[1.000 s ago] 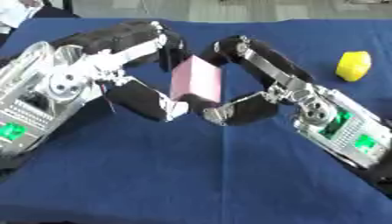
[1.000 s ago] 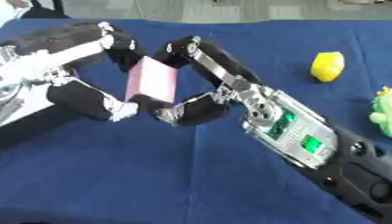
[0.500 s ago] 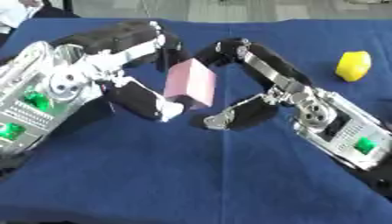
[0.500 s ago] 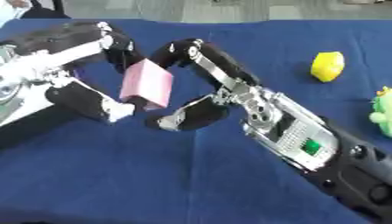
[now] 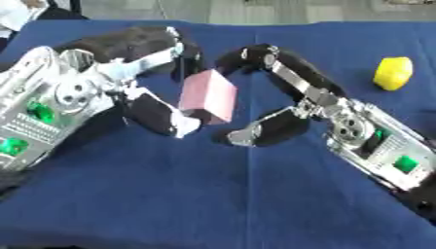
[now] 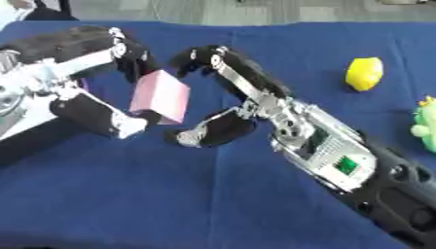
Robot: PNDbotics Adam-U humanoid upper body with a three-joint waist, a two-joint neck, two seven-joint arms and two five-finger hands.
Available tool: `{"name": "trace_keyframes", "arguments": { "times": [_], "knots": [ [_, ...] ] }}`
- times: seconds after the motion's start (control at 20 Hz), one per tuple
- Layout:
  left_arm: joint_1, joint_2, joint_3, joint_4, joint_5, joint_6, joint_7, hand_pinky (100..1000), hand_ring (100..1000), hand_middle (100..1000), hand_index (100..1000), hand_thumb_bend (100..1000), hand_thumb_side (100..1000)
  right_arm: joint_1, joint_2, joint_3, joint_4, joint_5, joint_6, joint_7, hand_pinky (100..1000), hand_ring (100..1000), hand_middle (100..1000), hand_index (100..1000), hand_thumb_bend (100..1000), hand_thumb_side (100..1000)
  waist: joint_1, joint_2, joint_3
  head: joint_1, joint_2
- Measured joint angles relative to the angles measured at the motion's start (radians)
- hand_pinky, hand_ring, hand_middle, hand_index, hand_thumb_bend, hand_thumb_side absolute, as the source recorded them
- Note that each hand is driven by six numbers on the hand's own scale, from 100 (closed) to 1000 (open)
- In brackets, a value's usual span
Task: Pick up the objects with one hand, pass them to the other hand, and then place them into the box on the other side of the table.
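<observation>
Left eye view: pink block (image 5: 208, 96) up off the blue table (image 5: 213, 194), pinched in the left hand (image 5: 140, 99) between thumb below and curled fingers above. Right hand (image 5: 289, 104) just beside the block, fingers spread and holding nothing, thumb a little apart from the block's lower edge. Hand-over step looks about done, block now on the left side. Next, probably: carry the block left to the box and let go over it; no box in sight here. Yellow lemon-like toy (image 5: 392, 73) far off on the right.

Right eye view: same hold, same free right hand. Extra here: a green spiky toy (image 6: 423, 124) at the right edge, missing from the other view.
</observation>
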Motion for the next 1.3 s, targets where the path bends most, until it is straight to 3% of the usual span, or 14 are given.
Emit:
{"name": "trace_keyframes", "arguments": {
  "times": [0.6, 1.3],
  "knots": [
    [0.094, 0.128, 0.112, 0.013, -0.008, 0.034, 0.096, 697, 586, 438, 421, 263, 100, 0.009, -0.014, -0.001, 0.000, 0.000, -0.001, -0.010, 816, 822, 683, 804, 642, 228, 0.000, 0.000, -0.008, 0.016, 0.000],
    [0.178, 0.204, 0.239, 0.179, 0.027, 0.065, 0.292, 702, 579, 432, 416, 212, 100, 0.026, -0.031, -0.028, 0.000, -0.006, -0.025, -0.039, 819, 825, 688, 809, 622, 227, 0.000, 0.001, -0.017, 0.120, 0.000]
  ]
}}
